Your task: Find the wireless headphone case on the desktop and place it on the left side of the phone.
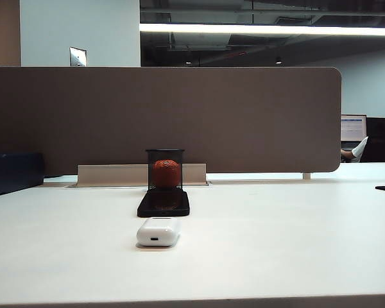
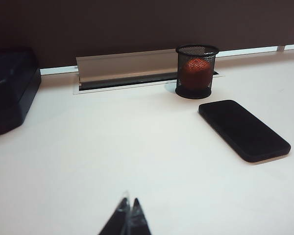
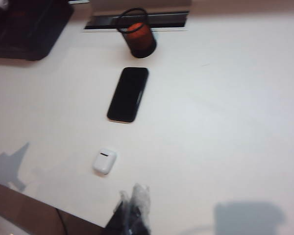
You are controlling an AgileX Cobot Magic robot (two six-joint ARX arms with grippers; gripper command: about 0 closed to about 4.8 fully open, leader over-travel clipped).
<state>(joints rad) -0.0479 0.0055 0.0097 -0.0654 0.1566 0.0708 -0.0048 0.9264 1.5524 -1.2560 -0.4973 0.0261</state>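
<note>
Exterior camera faces the phone (image 1: 163, 203) low, level; both wrist cameras overlook it.

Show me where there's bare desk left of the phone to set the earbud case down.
Bare desk runs from the phone left to the dark box. The crowded line is the middle: mesh cup, phone, then case. Both tools, left and right, are shut, clear of everything.

left gripper (image 2: 128, 219): two dark, slim fingertips tapering to points, pale glint along edges.
right gripper (image 3: 134, 208): black fingertips, blurred, wrapped in crinkled translucent covering.
</note>
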